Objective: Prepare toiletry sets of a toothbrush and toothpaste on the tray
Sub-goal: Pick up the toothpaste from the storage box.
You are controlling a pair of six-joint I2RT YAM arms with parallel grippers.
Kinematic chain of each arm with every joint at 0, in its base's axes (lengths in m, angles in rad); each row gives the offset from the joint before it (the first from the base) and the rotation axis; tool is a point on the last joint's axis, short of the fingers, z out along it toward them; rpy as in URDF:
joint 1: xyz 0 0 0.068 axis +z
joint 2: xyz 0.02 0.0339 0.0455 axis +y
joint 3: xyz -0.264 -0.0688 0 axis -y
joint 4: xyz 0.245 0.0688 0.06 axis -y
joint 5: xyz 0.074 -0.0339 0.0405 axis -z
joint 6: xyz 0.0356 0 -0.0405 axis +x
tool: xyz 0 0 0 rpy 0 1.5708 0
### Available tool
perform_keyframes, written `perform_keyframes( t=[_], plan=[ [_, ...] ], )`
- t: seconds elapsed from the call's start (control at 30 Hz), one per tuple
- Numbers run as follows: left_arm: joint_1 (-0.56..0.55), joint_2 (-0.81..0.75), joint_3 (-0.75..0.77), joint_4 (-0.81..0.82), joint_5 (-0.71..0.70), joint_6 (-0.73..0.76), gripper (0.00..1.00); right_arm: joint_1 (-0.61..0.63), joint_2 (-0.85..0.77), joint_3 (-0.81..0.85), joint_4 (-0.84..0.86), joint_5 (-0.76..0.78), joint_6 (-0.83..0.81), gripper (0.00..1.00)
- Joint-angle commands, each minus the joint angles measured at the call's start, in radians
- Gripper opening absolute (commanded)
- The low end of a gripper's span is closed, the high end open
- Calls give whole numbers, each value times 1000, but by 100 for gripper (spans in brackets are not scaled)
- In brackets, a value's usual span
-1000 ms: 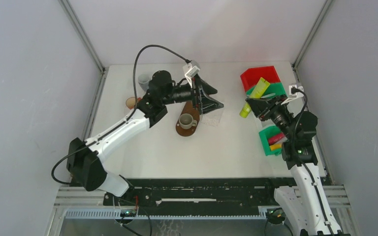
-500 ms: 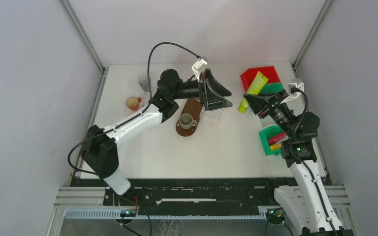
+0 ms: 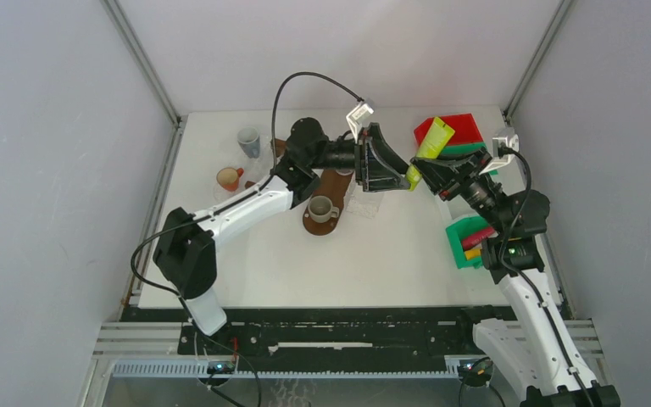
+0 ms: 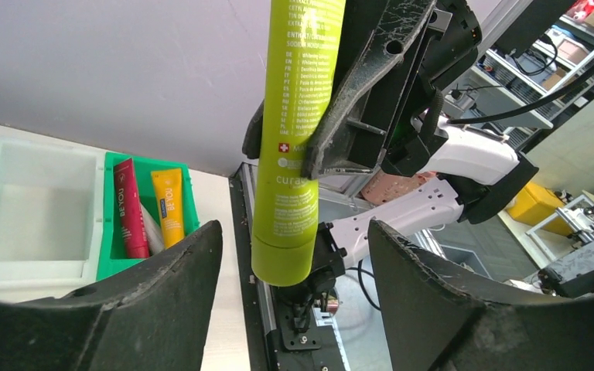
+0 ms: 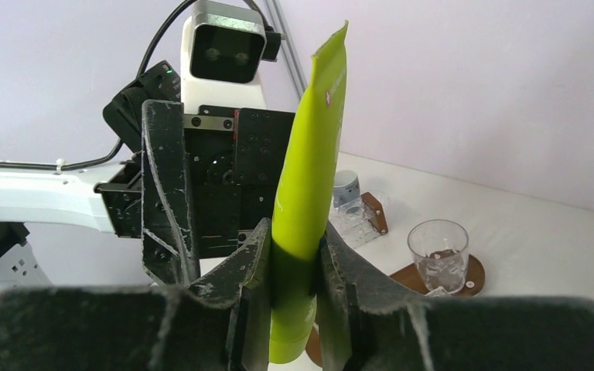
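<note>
The left arm has swung right, from above the wooden tray (image 3: 312, 225) toward the right arm, so the left gripper (image 3: 397, 165) now faces the right gripper (image 3: 431, 170). The right gripper has carried the lime green toothpaste tube (image 3: 435, 140) leftward to meet it. The tube's cap end now sits between the left fingers (image 4: 162, 294), which flank it without contact. The red cup (image 3: 229, 178), previously partly covered by the left arm, is fully exposed.

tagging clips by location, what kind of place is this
Most likely a robotics lab test cell: a white table boxed in by plain grey panels, robot arms bolted to a metal rail at its near edge, and storage shelves beyond the table in the left wrist view.
</note>
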Motion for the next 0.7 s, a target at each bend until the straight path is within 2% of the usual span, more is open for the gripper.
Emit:
perform_keyframes(
  t=[0.0,0.3,0.67],
  plan=[
    [-13,6,71,39,30,-16,72,21,2,51,79,6,8,1],
    [-21,16,85,42,47,-21,56,44,16,51,87,0,8,1],
    [-22,23,100,42,73,-21,21,70,28,57,78,0,-3,3]
  ],
)
